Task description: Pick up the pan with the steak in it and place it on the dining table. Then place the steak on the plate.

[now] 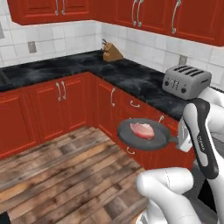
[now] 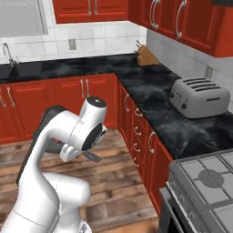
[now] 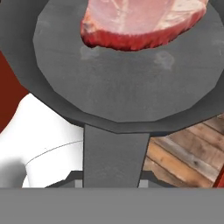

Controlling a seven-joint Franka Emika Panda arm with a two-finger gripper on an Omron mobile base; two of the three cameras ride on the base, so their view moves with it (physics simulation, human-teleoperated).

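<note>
**Left base view: pan in the air with the steak aboard**

From the left base camera I am seeing the pan (image 1: 142, 134) hanging level in mid-air, in front of the red lower cabinets (image 1: 57, 105) and above the wooden floor (image 1: 65, 175). The steak (image 1: 142, 130) is lying in the middle of it. The fingers (image 1: 180, 139) are clamping the pan's short handle (image 1: 171, 140) at its right end, with the white arm (image 1: 201, 131) rising just behind.

On the hand camera I am looking straight along that handle (image 3: 114, 157) into the pan (image 3: 127, 83), with the steak (image 3: 140, 22) sitting at the far side and floor planks (image 3: 188, 157) showing below right.

A grey toaster (image 1: 186, 82) is standing on the black tabletop (image 1: 131, 74) behind the pan, and a knife block (image 1: 112, 52) is standing in the corner further back.
</note>
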